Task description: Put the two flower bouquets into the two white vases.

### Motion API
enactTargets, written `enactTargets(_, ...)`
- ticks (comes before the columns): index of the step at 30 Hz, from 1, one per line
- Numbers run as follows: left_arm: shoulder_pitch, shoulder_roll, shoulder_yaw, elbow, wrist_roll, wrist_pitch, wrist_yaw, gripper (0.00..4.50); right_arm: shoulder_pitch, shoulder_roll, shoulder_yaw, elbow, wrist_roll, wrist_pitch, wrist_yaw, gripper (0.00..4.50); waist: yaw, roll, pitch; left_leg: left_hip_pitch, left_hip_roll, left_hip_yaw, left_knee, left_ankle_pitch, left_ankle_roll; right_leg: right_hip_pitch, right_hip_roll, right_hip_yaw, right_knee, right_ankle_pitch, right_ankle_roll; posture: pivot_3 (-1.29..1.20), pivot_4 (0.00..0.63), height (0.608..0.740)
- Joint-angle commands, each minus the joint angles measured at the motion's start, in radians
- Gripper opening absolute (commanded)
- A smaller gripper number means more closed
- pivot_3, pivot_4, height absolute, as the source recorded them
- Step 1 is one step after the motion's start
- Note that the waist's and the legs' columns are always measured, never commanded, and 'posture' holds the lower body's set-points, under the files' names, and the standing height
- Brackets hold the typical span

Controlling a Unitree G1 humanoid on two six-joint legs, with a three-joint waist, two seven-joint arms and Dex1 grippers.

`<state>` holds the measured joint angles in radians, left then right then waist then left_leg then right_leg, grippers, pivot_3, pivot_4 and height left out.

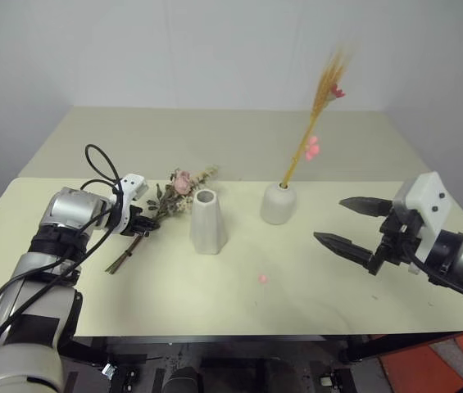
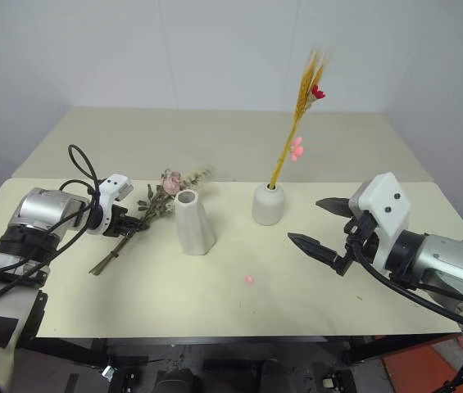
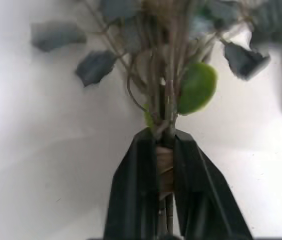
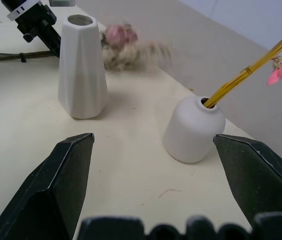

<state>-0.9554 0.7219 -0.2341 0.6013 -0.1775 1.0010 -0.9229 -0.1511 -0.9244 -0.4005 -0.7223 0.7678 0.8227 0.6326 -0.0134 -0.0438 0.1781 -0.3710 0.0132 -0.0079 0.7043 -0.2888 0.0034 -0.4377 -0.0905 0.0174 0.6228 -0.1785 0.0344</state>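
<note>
1. Before us lies a pale worktop (image 1: 215, 303) against plain white walls
2. Our left end effector (image 1: 144, 222) is clamped shut on the stems of the bushy dried bunch (image 1: 168, 199), which lies flat on the worktop just beside the taller faceted vase (image 1: 207, 221)
3. The thin yellow stalk (image 1: 313, 123) stands in the shorter rounded vase (image 1: 279, 203)
4. Our right end effector (image 1: 347, 222) hovers wide open and empty near the rounded vase
5. A small pink blossom (image 1: 261, 278) lies loose on the worktop
</note>
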Motion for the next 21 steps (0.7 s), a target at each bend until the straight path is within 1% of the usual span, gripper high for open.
enactTargets(1,-0.035,0.019,0.108,-0.049,-0.004,-0.029,0.068,0.12,0.022,0.000,-0.072,-0.013,0.008,-0.044,0.024,4.50,0.000,0.000,0.000,0.000,0.000,0.000,0.000,0.000,0.000,0.000,0.000,0.000,0.000,0.000,0.000,0.00,0.150,0.740)
enactTargets(4,-0.045,-0.025,0.321,-0.115,-0.074,-0.110,0.207,0.12,0.082,-0.013,-0.134,-0.015,0.016,-0.046,0.063,4.50,0.002,-0.001,0.000,-0.001,0.000,-0.001,0.000,0.000,0.000,0.000,0.000,-0.001,0.000,0.000,0.000,0.00,0.150,0.740)
enactTargets(5,-0.039,-0.035,0.359,-0.144,-0.087,-0.134,0.227,0.12,0.090,-0.015,-0.146,-0.013,0.023,-0.040,0.066,4.50,0.003,-0.001,0.000,-0.002,0.000,-0.002,0.000,0.000,0.000,0.000,0.000,-0.001,0.000,0.000,0.000,0.00,0.150,0.740)
enactTargets(7,-0.040,-0.082,0.483,-0.227,-0.162,-0.179,0.272,0.12,0.108,-0.013,-0.167,-0.016,0.010,-0.059,0.075,4.50,0.004,-0.001,0.000,-0.002,0.000,-0.002,0.000,0.000,0.000,0.000,-0.001,-0.001,0.001,0.000,0.000,0.00,0.150,0.740)
enactTargets(8,-0.047,-0.104,0.538,-0.258,-0.197,-0.198,0.295,0.12,0.115,-0.010,-0.171,-0.019,-0.006,-0.075,0.076,4.50,0.007,-0.001,0.000,-0.002,-0.001,-0.002,0.000,0.000,0.000,0.000,-0.002,-0.001,0.001,0.000,0.000,0.00,0.150,0.740)
enactTargets(9,-0.071,-0.126,0.597,-0.277,-0.243,-0.180,0.321,0.12,0.123,-0.002,-0.172,-0.023,-0.034,-0.107,0.075,4.50,0.011,-0.001,0.000,-0.002,0.000,-0.002,0.000,0.000,0.000,0.000,-0.002,-0.002,0.001,0.000,0.000,0.00,0.150,0.740)
enactTargets(10,-0.079,-0.147,0.630,-0.306,-0.281,-0.206,0.315,0.12,0.126,0.011,-0.173,-0.025,-0.046,-0.126,0.066,4.50,0.012,-0.001,0.000,-0.002,0.000,-0.002,0.000,0.000,0.000,0.000,-0.002,-0.002,0.001,0.000,0.000,0.00,0.150,0.740)
enactTargets(12,-0.074,-0.172,0.637,-0.375,-0.311,-0.291,0.279,0.12,0.130,0.030,-0.175,-0.026,-0.045,-0.145,0.061,4.50,0.012,-0.001,0.000,-0.002,-0.001,-0.002,0.000,0.000,0.000,0.000,-0.001,-0.002,0.001,0.000,0.000,0.00,0.150,0.740)
enactTargets(14,-0.083,-0.197,0.669,-0.395,-0.395,-0.317,0.219,0.12,0.145,0.045,-0.175,-0.034,-0.058,-0.176,0.070,4.50,0.011,-0.001,0.000,-0.001,-0.001,-0.002,0.000,0.000,0.000,0.000,-0.001,-0.001,0.001,0.000,0.000,0.00,0.150,0.740)
enactTargets(17,-0.105,-0.225,0.710,-0.383,-0.544,-0.293,0.106,0.12,0.171,0.059,-0.171,-0.049,-0.075,-0.195,0.059,4.50,0.010,-0.001,0.000,-0.001,-0.001,-0.001,0.000,0.000,0.000,0.001,-0.001,-0.001,0.000,0.000,0.000,0.00,0.150,0.740)
enactTargets(18,-0.115,-0.232,0.713,-0.368,-0.590,-0.255,0.083,0.12,0.177,0.065,-0.172,-0.054,-0.075,-0.194,0.050,4.50,0.009,-0.001,0.000,0.000,-0.001,-0.001,0.000,0.000,0.000,0.001,-0.001,-0.001,0.000,0.000,0.000,0.00,0.150,0.740)
enactTargets(21,-0.131,-0.263,0.705,-0.338,-0.675,-0.189,0.067,0.12,0.199,0.085,-0.186,-0.076,-0.074,-0.200,0.029,4.50,0.006,-0.001,0.000,0.001,-0.001,-0.001,0.001,0.000,0.000,0.001,-0.001,-0.001,-0.001,0.000,0.000,0.00,0.150,0.740)
